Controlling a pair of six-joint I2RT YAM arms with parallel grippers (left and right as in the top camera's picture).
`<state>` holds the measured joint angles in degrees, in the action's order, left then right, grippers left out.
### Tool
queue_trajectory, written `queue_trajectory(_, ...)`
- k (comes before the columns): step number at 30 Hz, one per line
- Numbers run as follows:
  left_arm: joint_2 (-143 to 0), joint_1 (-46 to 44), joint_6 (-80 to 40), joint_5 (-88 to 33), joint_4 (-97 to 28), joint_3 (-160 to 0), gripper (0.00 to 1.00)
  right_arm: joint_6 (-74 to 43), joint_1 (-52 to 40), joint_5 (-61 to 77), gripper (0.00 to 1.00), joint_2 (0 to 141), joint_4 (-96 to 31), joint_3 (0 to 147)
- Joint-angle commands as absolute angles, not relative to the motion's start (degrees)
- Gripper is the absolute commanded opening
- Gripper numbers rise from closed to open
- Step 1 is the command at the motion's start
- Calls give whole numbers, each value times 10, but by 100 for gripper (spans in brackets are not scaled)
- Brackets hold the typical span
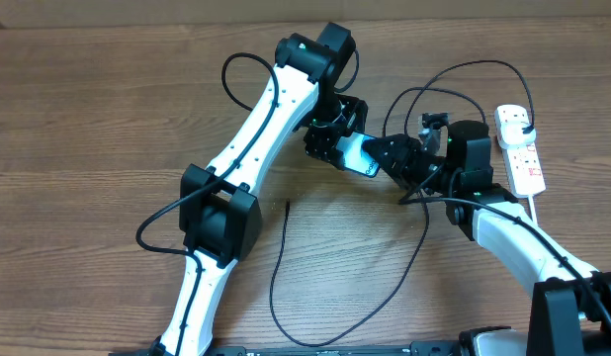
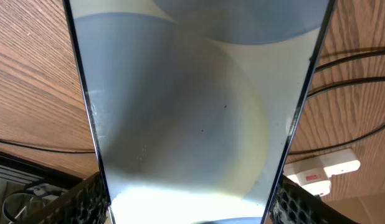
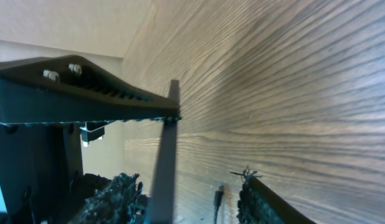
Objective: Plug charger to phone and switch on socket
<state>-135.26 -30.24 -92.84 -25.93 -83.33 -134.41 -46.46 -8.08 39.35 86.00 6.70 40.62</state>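
We see the left claw (image 1: 339,148) clamped on the phone (image 1: 361,156) above the table (image 1: 88,119) – the right claw (image 1: 404,164) just beside it, fingers apart. The charger's loose end (image 1: 289,206) lies well apart; the power strip (image 1: 524,158) sits far right.

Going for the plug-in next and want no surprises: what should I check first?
1. Phone held in left gripper: ok.
2. Charger tip in right gripper: not ok, it lies loose on the table.
3. Right gripper free to pick: not ok, closing on the phone.
4. Charger plug in socket: ok, at its far end.
5. Socket switch on: cannot tell.
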Motion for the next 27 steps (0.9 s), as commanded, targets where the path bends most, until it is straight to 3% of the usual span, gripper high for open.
queue_trajectory(1, -1351, -309, -943, -245, -837, -1361, 4, -456, -93, 384, 50, 859, 77, 418)
queue_trajectory(10, -1351, -312, -943, -245, -840, -1361, 4, -456, -100, 375, 22, 859, 82, 418)
queue_trajectory(27, -1351, -323, -943, -255, -839, -1361, 4, -456, -100, 375, 20, 859, 82, 418)
